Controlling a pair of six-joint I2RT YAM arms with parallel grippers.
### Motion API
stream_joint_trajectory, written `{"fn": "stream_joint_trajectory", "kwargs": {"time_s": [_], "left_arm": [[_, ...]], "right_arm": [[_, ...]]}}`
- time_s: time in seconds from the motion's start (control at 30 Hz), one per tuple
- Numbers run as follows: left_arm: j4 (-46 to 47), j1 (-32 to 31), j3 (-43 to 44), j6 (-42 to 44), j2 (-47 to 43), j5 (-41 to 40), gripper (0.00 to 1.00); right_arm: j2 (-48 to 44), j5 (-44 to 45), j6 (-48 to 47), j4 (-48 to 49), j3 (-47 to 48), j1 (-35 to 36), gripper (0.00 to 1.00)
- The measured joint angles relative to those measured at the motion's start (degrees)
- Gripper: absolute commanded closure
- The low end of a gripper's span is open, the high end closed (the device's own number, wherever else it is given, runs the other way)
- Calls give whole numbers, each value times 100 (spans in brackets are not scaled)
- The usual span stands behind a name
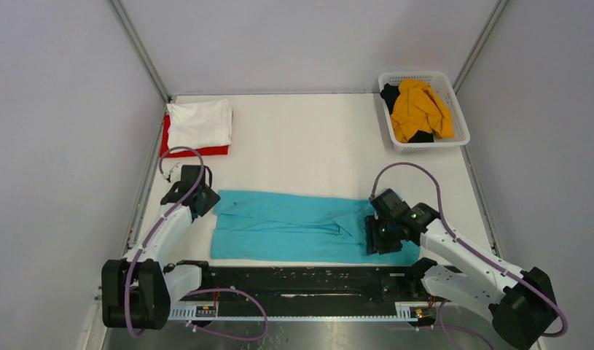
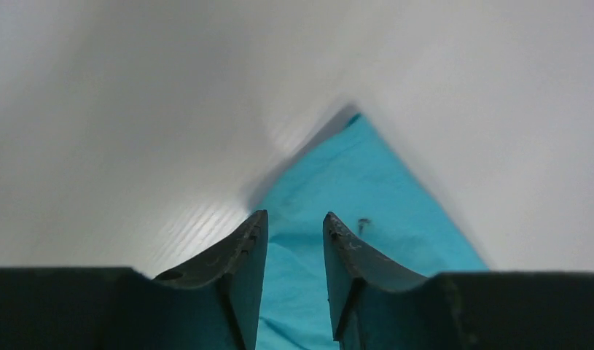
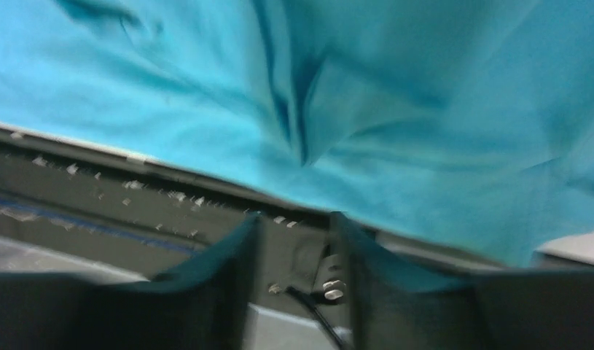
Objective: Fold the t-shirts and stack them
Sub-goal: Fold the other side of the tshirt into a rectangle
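A teal t-shirt (image 1: 308,226) lies on the white table near the front edge, folded into a long strip. My left gripper (image 1: 203,200) is at the strip's left end. In the left wrist view the left gripper (image 2: 294,219) is open over a teal corner (image 2: 352,175), with nothing pinched. My right gripper (image 1: 375,235) is over the strip's right end. In the right wrist view the right gripper (image 3: 294,219) is open and empty; the teal cloth (image 3: 352,95) lies beyond the fingertips and the black rail shows between them.
A folded white shirt (image 1: 200,122) lies on a red one (image 1: 195,151) at the back left. A white basket (image 1: 460,117) at the back right holds a yellow shirt (image 1: 419,108) and a black one. A black rail (image 1: 301,281) runs along the near edge.
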Motion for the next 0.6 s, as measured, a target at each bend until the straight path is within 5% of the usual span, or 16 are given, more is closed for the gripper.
{"fn": "stream_joint_trajectory", "kwargs": {"time_s": [0.03, 0.07, 0.17, 0.4, 0.6], "left_arm": [[-160, 0, -39, -59, -68, -131, 61], [-297, 0, -55, -111, -133, -247, 55], [-669, 0, -55, -251, -525, -603, 5], [-752, 13, 59, -391, -1515, -334, 1], [197, -190, 70, -295, -988, 1169, 1]], "right_arm": [[-87, -153, 149, -28, -227, 170, 3], [-162, -328, 295, -35, -391, 315, 1], [-551, -920, 588, -15, -809, 625, 0], [-1408, -448, 857, 179, -599, 664, 0], [-535, 474, 815, 1231, -216, 636, 1]]}}
